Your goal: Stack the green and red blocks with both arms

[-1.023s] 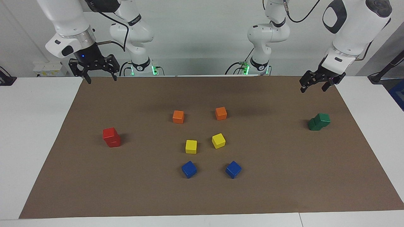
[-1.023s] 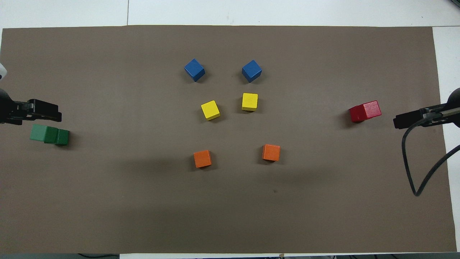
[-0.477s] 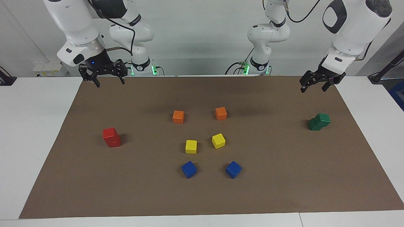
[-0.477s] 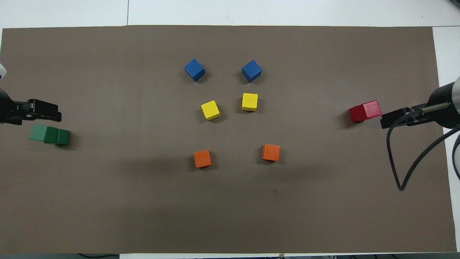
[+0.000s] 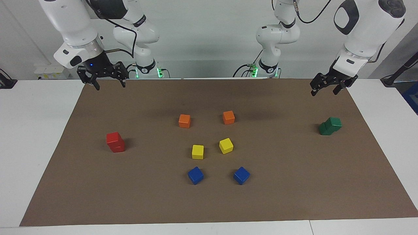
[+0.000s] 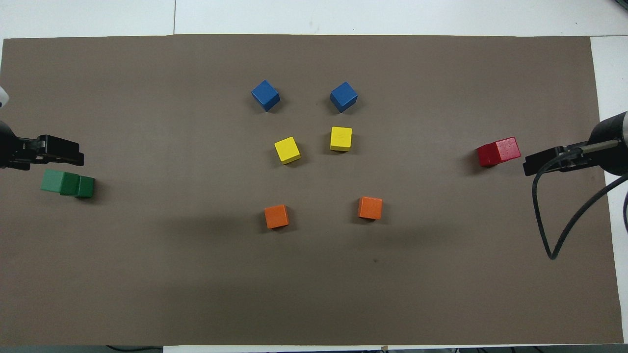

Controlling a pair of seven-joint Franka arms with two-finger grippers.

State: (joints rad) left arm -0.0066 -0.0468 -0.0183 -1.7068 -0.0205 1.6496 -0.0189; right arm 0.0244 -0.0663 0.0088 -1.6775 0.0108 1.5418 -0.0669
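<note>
Overhead: red stack (image 6: 498, 152), green stack (image 6: 68, 183) standing.

A brown paper mat (image 5: 209, 202) covers most of the white desk (image 5: 32, 130). On it lie six cubes, all apart from one another. Two orange cubes (image 5: 184, 120) (image 5: 228, 117) sit nearest the robots, two yellow cubes (image 5: 197, 151) (image 5: 226, 145) lie farther out, and two blue cubes (image 5: 195, 175) (image 5: 241, 175) lie farthest. The blue pair sits turned corner-on, as does one yellow cube. A black cable (image 6: 554, 215) loops over the mat toward the right arm's end.
</note>
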